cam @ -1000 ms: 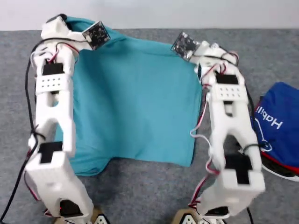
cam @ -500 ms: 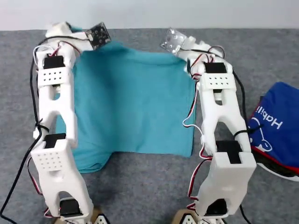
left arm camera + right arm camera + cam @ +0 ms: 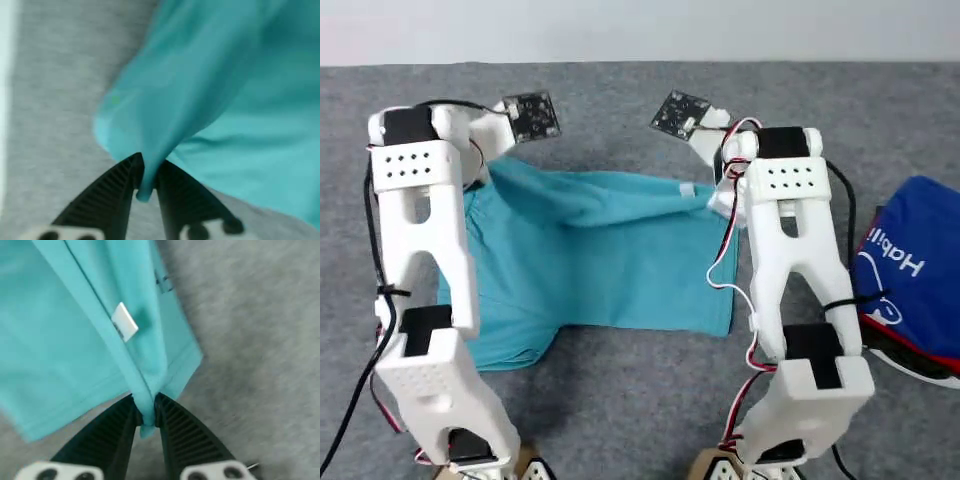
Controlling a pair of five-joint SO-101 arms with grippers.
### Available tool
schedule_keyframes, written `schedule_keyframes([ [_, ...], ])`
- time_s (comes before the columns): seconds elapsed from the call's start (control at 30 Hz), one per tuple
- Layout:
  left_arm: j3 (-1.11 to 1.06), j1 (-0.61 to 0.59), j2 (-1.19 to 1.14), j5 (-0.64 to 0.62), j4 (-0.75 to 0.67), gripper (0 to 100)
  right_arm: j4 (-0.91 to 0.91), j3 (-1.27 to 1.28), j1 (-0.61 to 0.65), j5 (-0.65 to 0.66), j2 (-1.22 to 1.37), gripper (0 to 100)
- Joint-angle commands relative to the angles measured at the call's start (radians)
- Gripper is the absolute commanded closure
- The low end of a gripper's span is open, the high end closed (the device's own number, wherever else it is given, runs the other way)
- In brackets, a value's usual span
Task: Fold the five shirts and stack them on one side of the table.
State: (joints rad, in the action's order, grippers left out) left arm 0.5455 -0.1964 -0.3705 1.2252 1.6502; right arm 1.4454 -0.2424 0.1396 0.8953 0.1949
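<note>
The teal shirt [image 3: 610, 260] lies on the grey table [image 3: 620, 420] between the two arms, its near part flat with one sleeve [image 3: 510, 350] sticking out toward the left arm's base, while its far edge is lifted into a soft, sagging ridge that runs from one arm to the other. The left gripper [image 3: 145, 172] has its jaws nearly closed on a bunched corner of this fabric, and the right gripper [image 3: 146, 407] pinches the opposite corner along a hemmed edge, just beside a small white tag [image 3: 124, 322]. A blue shirt [image 3: 915, 270] sits folded at the table's right side, apart from the teal one.
</note>
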Motion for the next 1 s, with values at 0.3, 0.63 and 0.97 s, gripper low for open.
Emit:
schedule_keyframes([
  [0.3, -0.389, -0.086, 0.322, 0.16, 0.106, 99, 0.349, -0.051, 0.028, -0.133, -0.074, 98.8],
  [0.63, -0.697, -0.15, 0.531, 0.198, 0.106, 94, 0.348, 0.126, 0.116, -0.216, -0.147, 98.8],
  [0.97, -0.789, -0.282, 0.537, 0.272, 0.106, 95, 0.334, 0.212, 0.091, -0.215, -0.173, 98.8],
])
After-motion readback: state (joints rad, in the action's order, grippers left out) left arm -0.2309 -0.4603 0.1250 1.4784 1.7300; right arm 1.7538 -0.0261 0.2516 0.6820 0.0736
